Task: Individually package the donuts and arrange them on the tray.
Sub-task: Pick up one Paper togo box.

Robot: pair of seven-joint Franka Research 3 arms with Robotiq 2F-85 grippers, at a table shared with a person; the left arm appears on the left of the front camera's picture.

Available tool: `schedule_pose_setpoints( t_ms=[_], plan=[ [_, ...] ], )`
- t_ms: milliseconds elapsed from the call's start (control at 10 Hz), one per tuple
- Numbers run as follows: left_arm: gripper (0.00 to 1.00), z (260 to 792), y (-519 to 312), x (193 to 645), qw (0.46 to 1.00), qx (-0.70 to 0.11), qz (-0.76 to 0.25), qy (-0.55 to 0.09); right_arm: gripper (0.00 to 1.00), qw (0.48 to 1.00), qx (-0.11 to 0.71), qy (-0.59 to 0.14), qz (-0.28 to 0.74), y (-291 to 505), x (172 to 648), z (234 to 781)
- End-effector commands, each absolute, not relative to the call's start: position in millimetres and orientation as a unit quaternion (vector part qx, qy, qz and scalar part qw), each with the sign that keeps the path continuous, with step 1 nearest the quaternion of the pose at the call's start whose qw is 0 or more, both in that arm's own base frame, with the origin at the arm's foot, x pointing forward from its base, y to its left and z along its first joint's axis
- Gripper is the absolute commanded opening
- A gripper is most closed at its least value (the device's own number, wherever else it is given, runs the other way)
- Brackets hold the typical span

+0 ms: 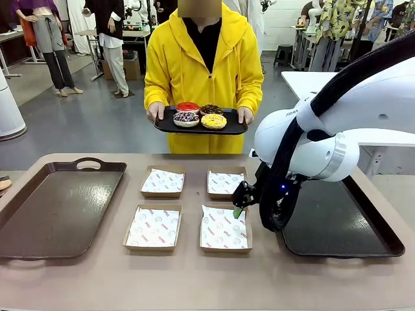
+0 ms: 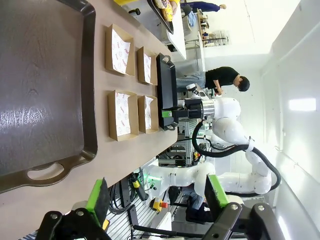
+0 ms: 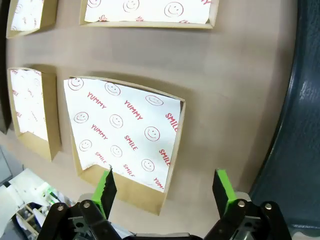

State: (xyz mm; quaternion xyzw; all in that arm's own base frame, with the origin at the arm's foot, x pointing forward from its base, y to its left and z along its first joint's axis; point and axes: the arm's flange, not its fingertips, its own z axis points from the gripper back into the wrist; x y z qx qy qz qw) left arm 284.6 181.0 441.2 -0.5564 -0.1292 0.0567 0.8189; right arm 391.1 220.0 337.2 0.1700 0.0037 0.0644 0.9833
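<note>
Four donuts lie on a black serving tray that a person in a yellow hoodie holds with both hands beyond the far table edge: red, chocolate with sprinkles, purple with white sprinkles and yellow. My right gripper hangs open and empty just above the right edge of the near-right box. In the right wrist view its green pads straddle that box's rim. My left gripper is open and empty, off the end of the brown tray.
Four shallow cardboard boxes lined with printed paper sit in a two-by-two block mid-table, among them the far-left, far-right and near-left. A brown handled tray lies at the left, a dark tray at the right under my right arm.
</note>
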Motion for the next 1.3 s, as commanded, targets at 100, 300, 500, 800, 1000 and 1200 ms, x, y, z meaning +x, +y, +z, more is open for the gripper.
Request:
schedule_pose_setpoints(
  t_ms=[100, 300, 500, 800, 1000, 1200],
  plan=[
    [1.00, 442, 182, 284, 0.814, -0.563, 0.053, -0.135, 1.00, 0.985, 0.160, 0.004, 0.061, 218, 390, 345],
    [1.00, 442, 182, 284, 0.814, -0.563, 0.053, -0.135, 1.00, 0.985, 0.160, 0.004, 0.061, 218, 390, 345],
    [1.00, 442, 182, 284, 0.814, -0.563, 0.053, -0.135, 1.00, 0.985, 0.160, 0.004, 0.061, 218, 390, 345],
    [1.00, 442, 182, 284, 0.814, -0.563, 0.053, -0.135, 1.00, 0.992, 0.118, -0.015, 0.049, 236, 382, 342],
    [1.00, 442, 182, 284, 0.814, -0.563, 0.053, -0.135, 1.00, 0.998, 0.051, -0.030, 0.020, 260, 382, 335],
    [1.00, 442, 182, 284, 0.814, -0.563, 0.053, -0.135, 1.00, 0.999, 0.024, -0.037, -0.004, 272, 389, 325]
  ],
)
